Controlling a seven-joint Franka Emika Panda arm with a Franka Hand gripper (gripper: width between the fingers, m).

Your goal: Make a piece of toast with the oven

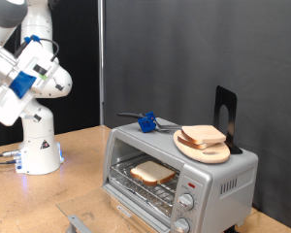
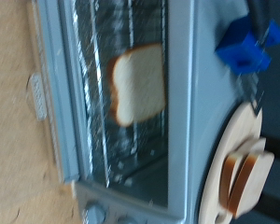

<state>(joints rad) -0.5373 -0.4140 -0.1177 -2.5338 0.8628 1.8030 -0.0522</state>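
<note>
The silver oven (image 1: 218,184) stands at the exterior view's lower right. Its glass door (image 1: 82,223) looks folded down open. The piece of toast (image 1: 152,173) lies flat on the wire rack inside. In the wrist view the toast (image 2: 140,84) lies on the rack of the oven (image 2: 187,121). My gripper (image 1: 12,85) is raised at the exterior view's upper left, well away from the oven. Nothing shows in it. Its fingers do not show in the wrist view.
A round wooden board (image 1: 215,153) with two more bread slices (image 1: 204,135) sits on the oven top, beside a blue-handled tool (image 1: 145,121) and a black stand (image 1: 224,109). Two knobs (image 1: 187,201) and a red light (image 1: 191,183) are on the oven's front. The robot base (image 1: 39,146) stands left.
</note>
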